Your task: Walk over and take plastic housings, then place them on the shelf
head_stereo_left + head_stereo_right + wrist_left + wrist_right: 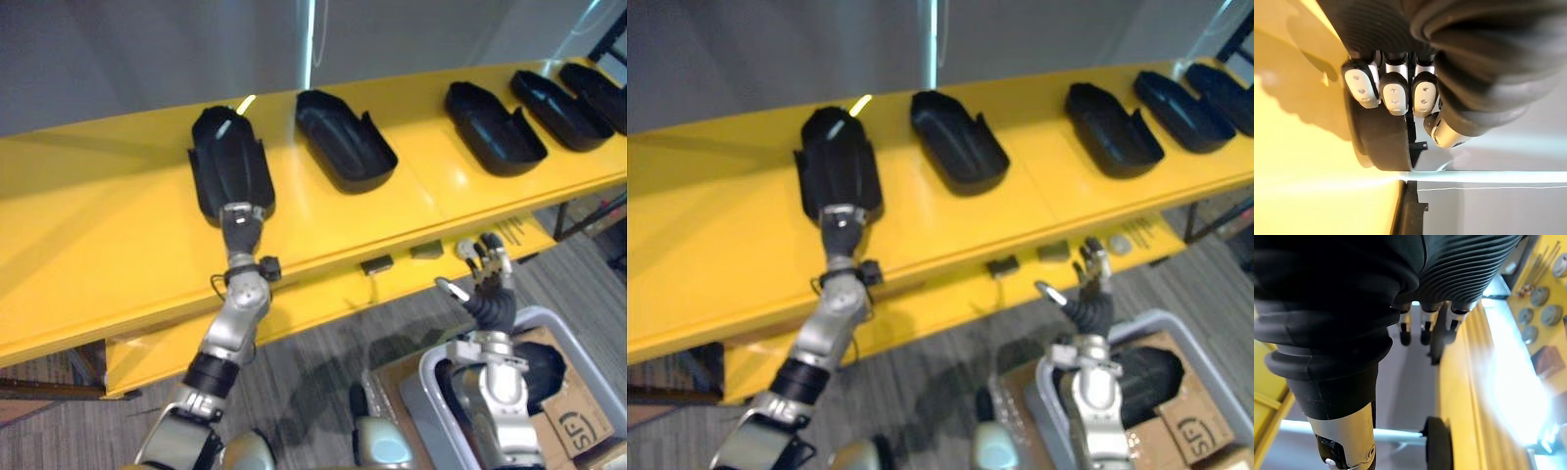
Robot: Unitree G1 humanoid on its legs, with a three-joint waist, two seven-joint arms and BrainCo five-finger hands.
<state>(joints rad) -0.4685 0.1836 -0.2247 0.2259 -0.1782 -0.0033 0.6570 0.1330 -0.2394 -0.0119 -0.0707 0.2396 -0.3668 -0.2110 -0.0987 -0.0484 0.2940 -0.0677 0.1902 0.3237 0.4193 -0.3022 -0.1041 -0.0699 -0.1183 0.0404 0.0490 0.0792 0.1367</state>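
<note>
- Left hand (241, 225): my fingers are curled onto the near end of the leftmost housing (230, 162), gripping it.
- Leftmost housing: black plastic. It lies on top of the yellow shelf (88, 225), left of the shelf's middle, with its length running from the front edge toward the back edge.
- Second housing (345, 139): black, open side up, near the shelf's middle and apart from the first.
- Third housing (495, 127): black, open side up, on the right part of the shelf and well apart from the second.
- Fourth housing (560, 110) and fifth housing (600, 93): black, just beside each other at the shelf's right end.
- Lower ledge (323, 299): yellow, under the shelf's front edge. It carries a small dark block (376, 264), a grey block (426, 250) and some small round pieces (1120, 245).
- Right hand (487, 266): raised below the shelf's front edge, with fingers straight, thumb apart and nothing held.
- Grey bin (436, 392): below the right hand, with a black part (544, 367) inside it.
- Cardboard box (578, 416): just beside the bin.
</note>
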